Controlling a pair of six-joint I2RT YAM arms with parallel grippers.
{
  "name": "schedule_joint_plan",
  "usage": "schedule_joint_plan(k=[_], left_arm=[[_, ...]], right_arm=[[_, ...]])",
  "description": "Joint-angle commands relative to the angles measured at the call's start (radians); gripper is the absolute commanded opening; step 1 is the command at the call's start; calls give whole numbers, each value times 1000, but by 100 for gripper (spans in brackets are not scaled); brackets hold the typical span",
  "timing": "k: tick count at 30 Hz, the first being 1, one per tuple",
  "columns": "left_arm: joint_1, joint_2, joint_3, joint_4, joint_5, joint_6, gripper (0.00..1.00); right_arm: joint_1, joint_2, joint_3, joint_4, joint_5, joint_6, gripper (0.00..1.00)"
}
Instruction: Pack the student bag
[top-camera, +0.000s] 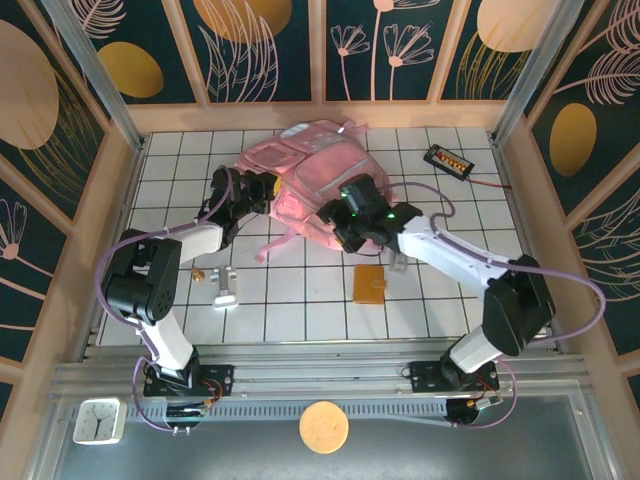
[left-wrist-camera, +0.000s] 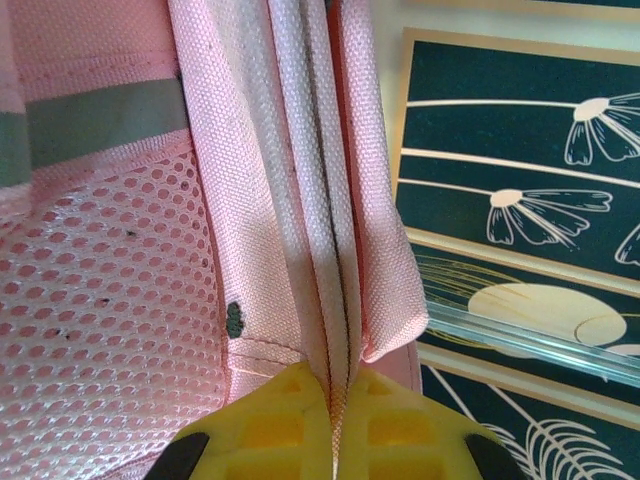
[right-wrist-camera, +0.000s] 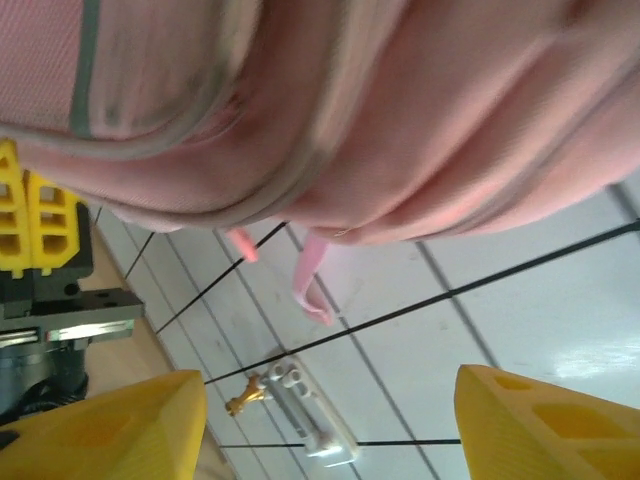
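my left end effector (left-wrist-camera: 335, 405) is pinched shut on a fold of the student bag (top-camera: 305, 170), which lies at the far middle of the worktop (top-camera: 440, 300), probably to hold its edge up for packing, while my right end effector (right-wrist-camera: 328, 400) hangs wide and empty beside it.

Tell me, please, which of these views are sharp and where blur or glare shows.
Top external: evenly lit and sharp, student bag clear. Left wrist: crisp, its mesh weave in focus. Right wrist: the bag blurred up close; glare on the table at lower right.
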Motion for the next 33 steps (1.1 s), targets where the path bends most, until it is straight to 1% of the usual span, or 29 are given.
schedule_joint_plan(k=[1, 3, 5, 7, 9, 10, 11, 18, 24, 27, 33], left_arm=[[-3, -62, 46, 155, -14, -115, 0], [-3, -66, 45, 161, -14, -119, 0], [-4, -71, 34, 164, -15, -121, 0], [-4, -77, 22, 166, -17, -122, 0], [-4, -79, 13, 172, -18, -127, 0], [-4, -79, 8, 175, -19, -129, 0], [-4, -79, 8, 175, -22, -129, 0], [-4, -76, 4, 177, -28, -130, 0], [-4, -75, 3, 177, -29, -129, 0], [-4, -76, 3, 176, -27, -128, 0], [-4, -82, -4, 178, -29, -130, 0]], right_arm=[[52, 95, 156, 14, 72, 7, 65], [59, 152, 222, -21, 95, -23, 61], [58, 196, 275, -50, 112, -50, 60], [57, 242, 326, -91, 128, -71, 53], [55, 273, 355, -113, 135, -79, 52], [55, 284, 366, -123, 139, -79, 48], [55, 290, 369, -126, 141, -79, 47], [55, 294, 365, -175, 155, -73, 47], [44, 314, 357, -167, 162, -82, 46], [43, 343, 378, -183, 173, -87, 36], [37, 393, 427, -200, 194, -94, 35]])
